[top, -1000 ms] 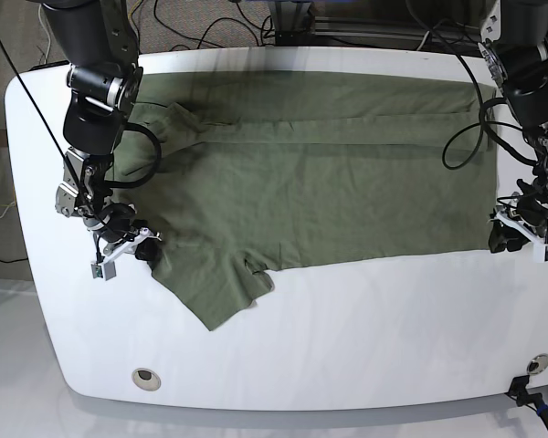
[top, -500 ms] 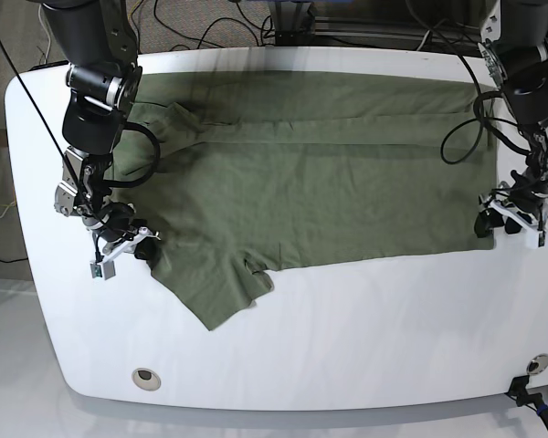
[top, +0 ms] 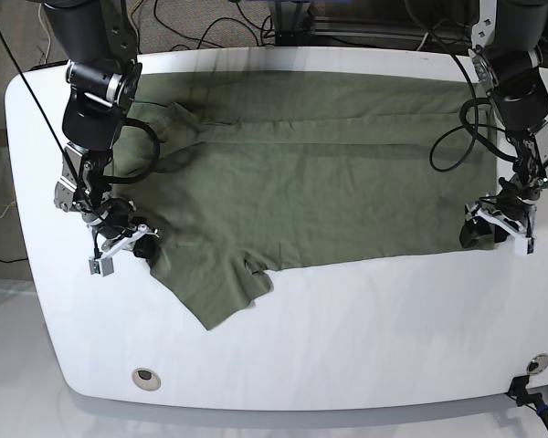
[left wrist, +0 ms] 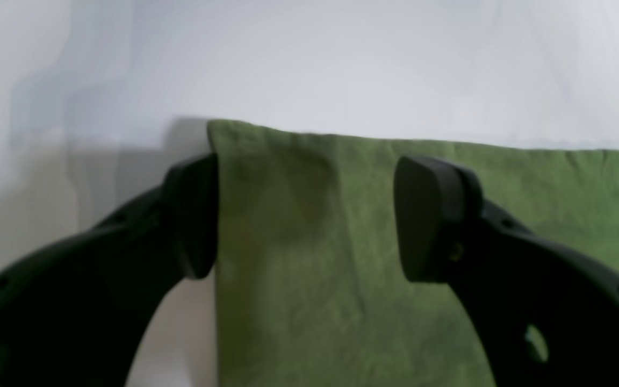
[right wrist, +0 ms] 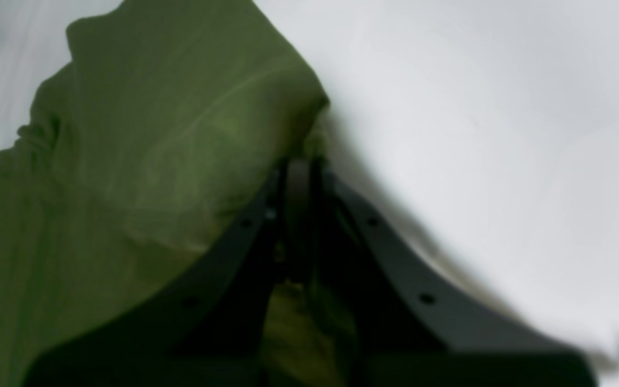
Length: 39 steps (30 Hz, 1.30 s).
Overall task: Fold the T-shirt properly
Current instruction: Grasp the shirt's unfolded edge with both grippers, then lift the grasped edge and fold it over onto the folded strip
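Observation:
The olive-green T-shirt (top: 320,192) lies spread flat across the white table, one sleeve (top: 224,292) pointing toward the front edge. In the base view my right gripper (top: 132,245) sits at the shirt's left edge. The right wrist view shows its fingers shut on a pinched fold of the T-shirt (right wrist: 127,161). My left gripper (top: 478,234) is at the shirt's lower right corner. In the left wrist view it (left wrist: 307,215) stands open, one fingertip (left wrist: 196,215) at the cloth's side edge and the other over the T-shirt (left wrist: 556,183).
The white table (top: 365,338) has bare surface in front of the shirt. A round hole (top: 145,376) lies near the front left, a clamp (top: 530,388) at the front right corner. Cables (top: 210,23) hang behind the far edge.
My left gripper has moved left from beside the shirt to straddle its lower right corner. My right gripper has shifted only slightly, still at the shirt's left edge.

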{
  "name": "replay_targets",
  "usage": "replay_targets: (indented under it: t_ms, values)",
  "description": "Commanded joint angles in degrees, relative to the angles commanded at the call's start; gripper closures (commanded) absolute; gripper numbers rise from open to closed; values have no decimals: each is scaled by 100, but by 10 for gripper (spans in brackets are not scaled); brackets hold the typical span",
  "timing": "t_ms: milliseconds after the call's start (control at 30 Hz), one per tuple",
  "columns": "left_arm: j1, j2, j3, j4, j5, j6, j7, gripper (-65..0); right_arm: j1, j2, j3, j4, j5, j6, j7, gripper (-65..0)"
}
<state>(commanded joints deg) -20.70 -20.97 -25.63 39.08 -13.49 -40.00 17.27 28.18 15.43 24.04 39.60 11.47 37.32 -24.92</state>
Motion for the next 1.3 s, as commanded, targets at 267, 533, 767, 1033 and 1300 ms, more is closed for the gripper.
replay_targets:
  t_ms: [267, 533, 767, 1033, 1300]
  values:
    - [-18, 167, 0, 9, 0, 0, 0, -453, 0, 0, 0, 0, 0, 0, 0, 0]
    - [-149, 176, 0, 9, 0, 0, -26, -58, 18, 0, 0, 0, 0, 0, 0, 0]
    - [-167, 176, -9, 9, 0, 0, -35, 0, 35, -9, 0, 9, 0, 0, 0, 0]
    - [79, 176, -26, 862, -26, 0, -9, 0, 18, 9, 0, 475, 9, 0, -44, 0]
    - [580, 176, -35, 1829, -26, 0, 9, 0, -290, 9, 9, 1530, 18, 0, -642, 0]
